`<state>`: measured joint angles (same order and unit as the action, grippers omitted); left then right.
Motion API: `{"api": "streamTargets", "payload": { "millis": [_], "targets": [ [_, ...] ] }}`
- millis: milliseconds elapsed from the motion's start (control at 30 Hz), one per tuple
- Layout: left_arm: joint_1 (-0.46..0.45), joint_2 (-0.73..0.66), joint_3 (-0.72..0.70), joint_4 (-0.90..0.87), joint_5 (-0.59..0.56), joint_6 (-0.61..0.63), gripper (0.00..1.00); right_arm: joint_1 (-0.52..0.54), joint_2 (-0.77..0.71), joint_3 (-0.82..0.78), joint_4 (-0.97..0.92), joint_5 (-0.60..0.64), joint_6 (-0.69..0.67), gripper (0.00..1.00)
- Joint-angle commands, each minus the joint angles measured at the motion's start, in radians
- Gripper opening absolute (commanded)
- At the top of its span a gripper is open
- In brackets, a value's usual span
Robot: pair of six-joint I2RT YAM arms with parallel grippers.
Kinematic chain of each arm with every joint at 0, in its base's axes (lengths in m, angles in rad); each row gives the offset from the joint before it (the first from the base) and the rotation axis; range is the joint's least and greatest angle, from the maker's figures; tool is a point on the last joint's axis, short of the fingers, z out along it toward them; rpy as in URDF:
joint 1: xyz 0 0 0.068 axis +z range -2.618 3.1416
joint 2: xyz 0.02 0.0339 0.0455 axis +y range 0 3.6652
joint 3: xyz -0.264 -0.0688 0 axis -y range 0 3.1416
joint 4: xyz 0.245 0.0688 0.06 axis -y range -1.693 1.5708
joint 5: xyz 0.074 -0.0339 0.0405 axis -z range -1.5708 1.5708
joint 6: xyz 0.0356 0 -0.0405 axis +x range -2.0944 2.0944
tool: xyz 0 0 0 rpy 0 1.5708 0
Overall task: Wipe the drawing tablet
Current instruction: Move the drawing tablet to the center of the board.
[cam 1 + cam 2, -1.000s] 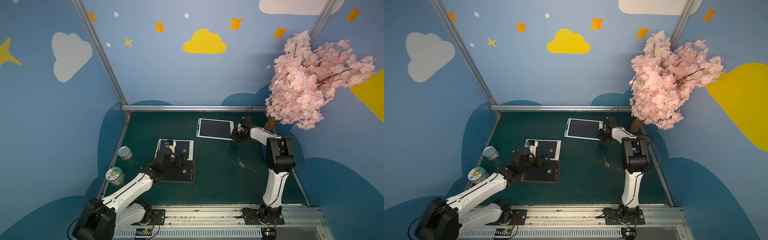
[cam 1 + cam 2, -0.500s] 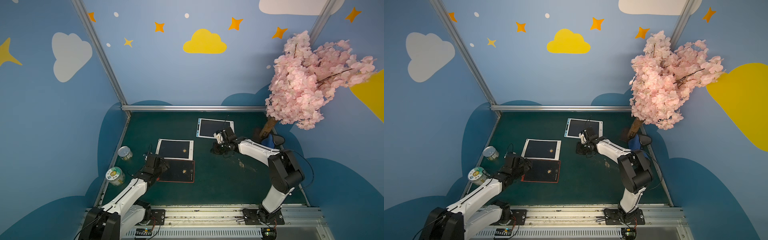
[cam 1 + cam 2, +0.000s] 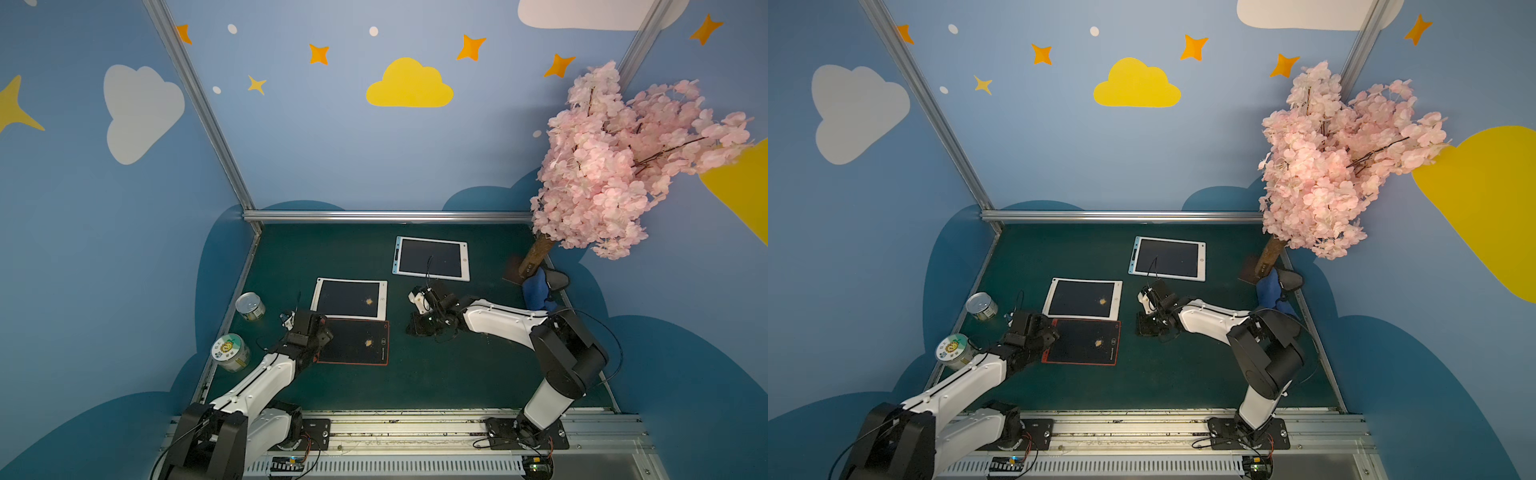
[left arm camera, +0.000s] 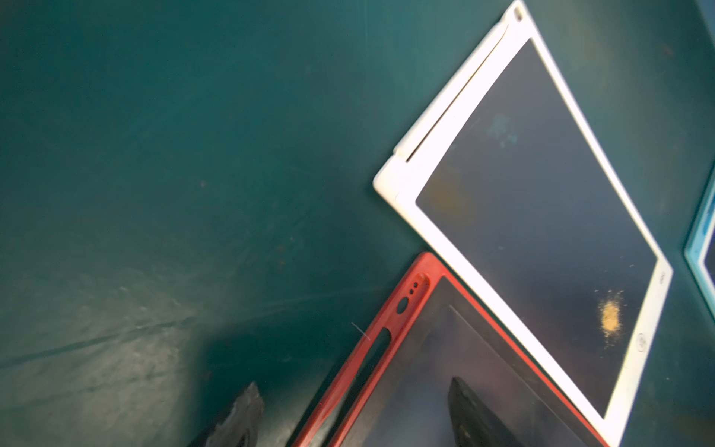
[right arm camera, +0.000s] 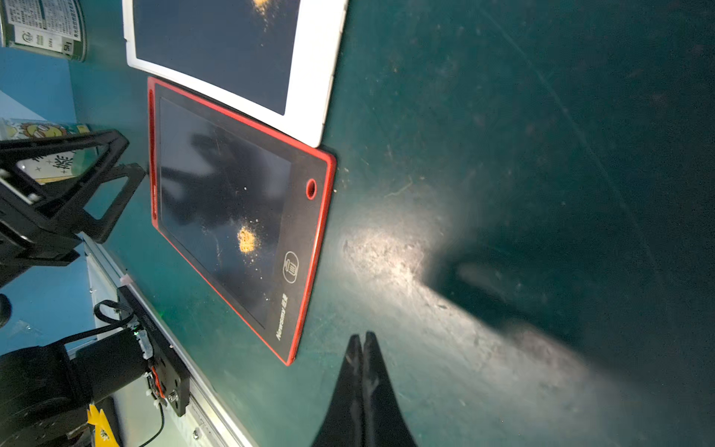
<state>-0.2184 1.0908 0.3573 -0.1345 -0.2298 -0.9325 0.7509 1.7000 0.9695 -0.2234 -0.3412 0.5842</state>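
Observation:
Three drawing tablets lie on the green mat. The red-framed tablet [image 3: 357, 341] [image 5: 232, 209] carries a small heap of orange crumbs, and so does the white-framed tablet [image 3: 350, 298] [image 4: 541, 216] touching its far edge. A light-blue-framed tablet [image 3: 432, 258] lies farther back. My left gripper [image 3: 322, 334] [image 4: 353, 387] is open, its fingers straddling the red tablet's left frame edge. My right gripper [image 3: 412, 330] [image 5: 361, 336] is shut on nothing, low over bare mat just right of the red tablet.
A blue cloth [image 3: 536, 291] lies by the trunk of the pink blossom tree [image 3: 615, 166] at the back right. Two cans [image 3: 250, 306] [image 3: 230, 352] stand along the mat's left edge. A metal rail [image 3: 395, 428] runs along the front.
My right gripper left the far tablet's right edge and swept forward-left to the mat beside the red tablet. My left gripper drew back from over the red tablet to its left edge.

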Motion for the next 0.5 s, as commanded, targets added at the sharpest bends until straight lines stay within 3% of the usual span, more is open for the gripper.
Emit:
{"api": "streamTargets", "payload": {
  "millis": [0,233,467],
  "targets": [
    [0.005,0.052,-0.032,0.069,0.076,-0.017,0.76,0.007,-0.052,-0.012,0.027,0.004,0.014,0.0],
    [0.004,0.203,-0.001,0.169,0.283,0.037,0.71,-0.003,-0.071,-0.055,0.018,0.019,0.0,0.0],
    [-0.016,0.37,-0.019,0.36,0.455,0.006,0.63,-0.059,-0.127,-0.163,0.043,0.017,0.0,0.0]
  ]
}}
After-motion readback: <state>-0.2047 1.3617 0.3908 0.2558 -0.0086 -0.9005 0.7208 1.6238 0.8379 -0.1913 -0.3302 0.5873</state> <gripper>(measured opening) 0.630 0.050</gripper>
